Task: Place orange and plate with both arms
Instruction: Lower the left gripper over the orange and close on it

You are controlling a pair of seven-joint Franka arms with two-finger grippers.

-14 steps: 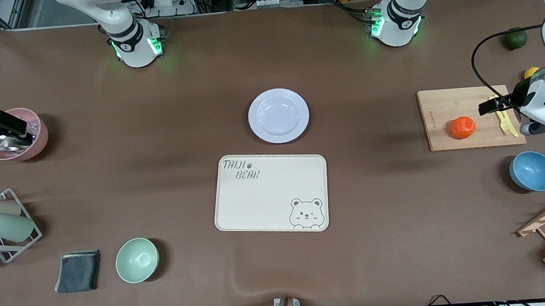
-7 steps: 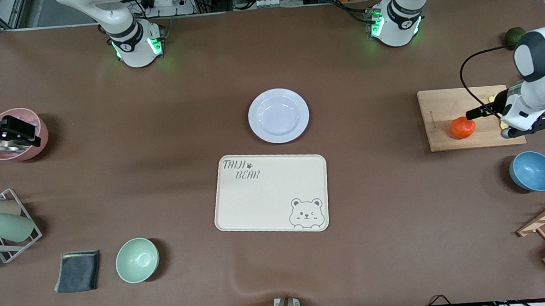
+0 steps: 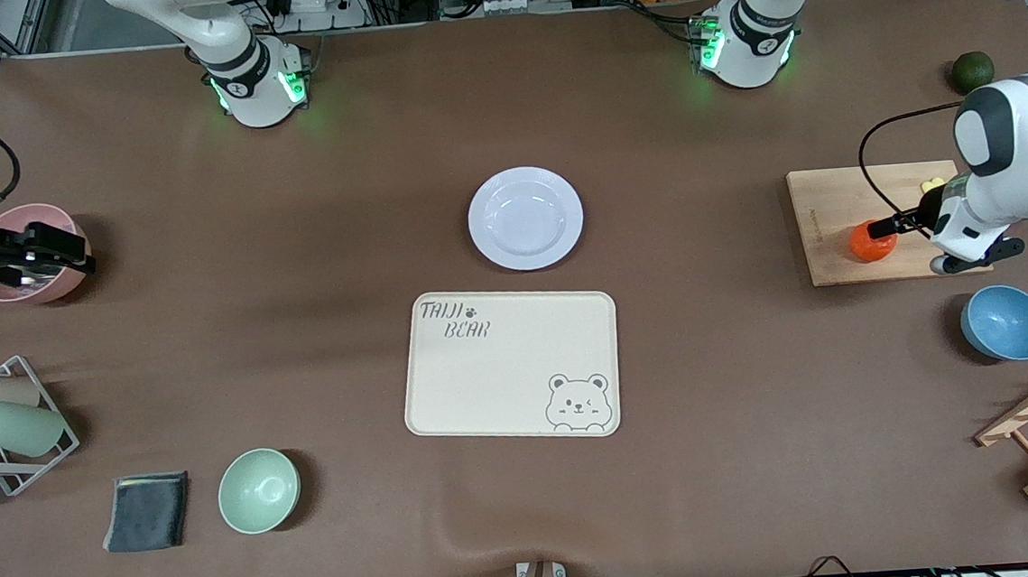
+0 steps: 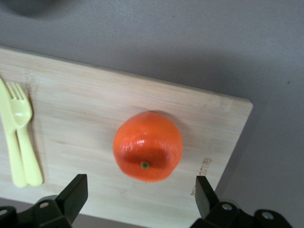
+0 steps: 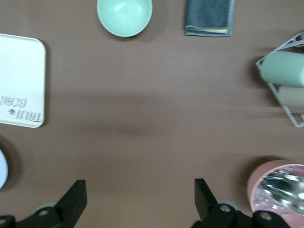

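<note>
We see a broad surface [image 3: 713, 419] under a brown cover, with the two arm bases along its edge farthest from the front camera and crates of orange fruit on the floor past them.

Containers stand around the rim of the workspace. A pink cup [image 3: 55, 257] at the right arm's end holds something shiny and metallic. Nearer the camera, a wire rack [image 3: 12, 423] carries cups lying on their sides, and a green bowl [image 3: 258, 490] sits beside a folded grey cloth [image 3: 146, 511]. A blue bowl [image 3: 1006, 322] sits at the left arm's end. The cream tray [image 3: 510, 363] with its bear drawing lies in the middle.

The orange [image 3: 871, 242] is bright orange-red and glossy, with a small green stem dot in the left wrist view [image 4: 147, 146]. It rests on the wooden cutting board [image 3: 834, 212], apart from the yellow plastic fork [image 4: 21, 133] on that same board. The plate [image 3: 525, 217] is round, pale lavender-white, and lies just beside the tray, farther from the camera.

The left claw [image 3: 885, 226] hangs over the orange with its fingers [image 4: 73, 194] spread wide. The right claw [image 3: 59, 257] waits over the pink cup, its fingers [image 5: 71, 202] also wide apart.
</note>
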